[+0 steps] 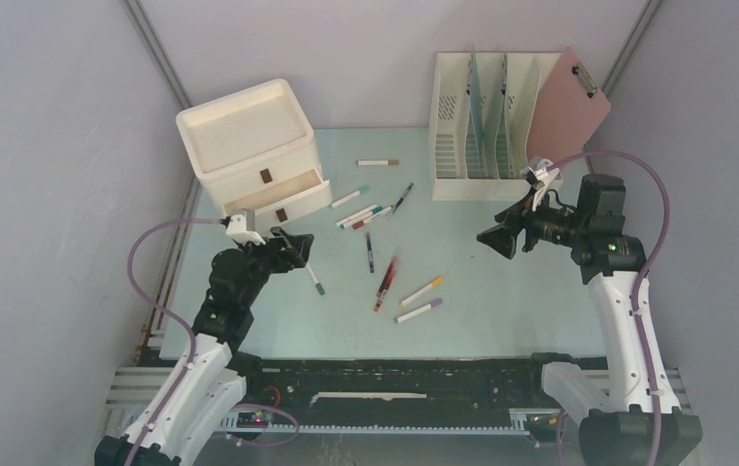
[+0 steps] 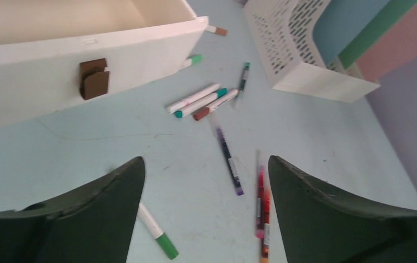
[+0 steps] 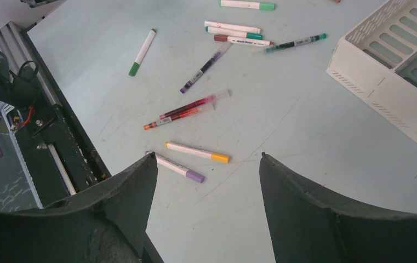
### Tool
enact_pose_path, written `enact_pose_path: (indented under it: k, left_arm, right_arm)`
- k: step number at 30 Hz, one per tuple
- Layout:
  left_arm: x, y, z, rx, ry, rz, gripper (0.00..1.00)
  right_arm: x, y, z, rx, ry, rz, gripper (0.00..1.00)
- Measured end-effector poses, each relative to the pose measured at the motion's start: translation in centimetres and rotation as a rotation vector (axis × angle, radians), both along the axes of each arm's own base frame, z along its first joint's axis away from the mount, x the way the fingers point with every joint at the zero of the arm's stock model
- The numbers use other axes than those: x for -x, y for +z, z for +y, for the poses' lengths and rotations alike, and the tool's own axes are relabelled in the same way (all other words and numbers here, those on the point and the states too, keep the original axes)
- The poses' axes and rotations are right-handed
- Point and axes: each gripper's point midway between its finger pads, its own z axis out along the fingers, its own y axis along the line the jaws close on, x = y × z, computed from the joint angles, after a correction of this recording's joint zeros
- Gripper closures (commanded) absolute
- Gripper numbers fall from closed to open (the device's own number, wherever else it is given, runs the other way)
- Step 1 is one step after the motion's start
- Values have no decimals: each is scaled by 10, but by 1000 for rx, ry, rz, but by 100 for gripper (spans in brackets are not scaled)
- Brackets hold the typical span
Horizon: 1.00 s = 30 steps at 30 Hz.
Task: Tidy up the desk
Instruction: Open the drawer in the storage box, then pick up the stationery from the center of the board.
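The pale mint-green desk (image 1: 501,291) holds several scattered pens and markers. A green-capped marker (image 1: 314,280) lies just right of my left gripper (image 1: 292,248), which is open and empty, well above the desk in front of the cream drawer unit (image 1: 249,146). A purple pen (image 1: 369,250), red pens (image 1: 386,280), a yellow-capped marker (image 1: 421,290) and a purple-capped marker (image 1: 419,311) lie mid-desk. My right gripper (image 1: 497,238) is open and empty, held above the desk right of them. The yellow-capped marker (image 3: 198,152) and the purple-capped marker (image 3: 177,167) show in the right wrist view.
The drawer unit's lower drawer (image 2: 85,60) stands pulled open. A cream slotted file rack (image 1: 487,126) with folders and a pink clipboard (image 1: 569,102) stands at the back right. More markers (image 1: 363,216) lie between the drawer unit and the rack. A black slotted rail (image 1: 394,374) runs along the front edge.
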Motion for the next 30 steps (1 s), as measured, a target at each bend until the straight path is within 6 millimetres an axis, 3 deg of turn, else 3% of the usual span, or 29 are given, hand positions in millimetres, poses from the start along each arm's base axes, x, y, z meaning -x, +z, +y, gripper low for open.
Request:
enact_pose_path:
  k: [2,9,15,21,26,30]
  left_arm:
    - [3,3,-5,7,-31,-25,1]
    - [1,16,-27,41,-152,-59,0]
    - [-3,20,-60,66,-292,-5,0]
    - [12,22,-97,3,-417,21,0]
    - [3,24,-105,-53,-401,16,0]
    - [-6,13,-110,-107,-373,41,0]
  right_arm:
    - [0,-1,0,6,3,-3,23]
    - [-3,-13,-2,14,42,16,24]
    - [-7,-47,3,44,99,138,24]
    - [3,-74,22,137,217,186,24]
    - [7,-96,37,238,300,205,24]
    - [9,-110,43,297,331,227,24]
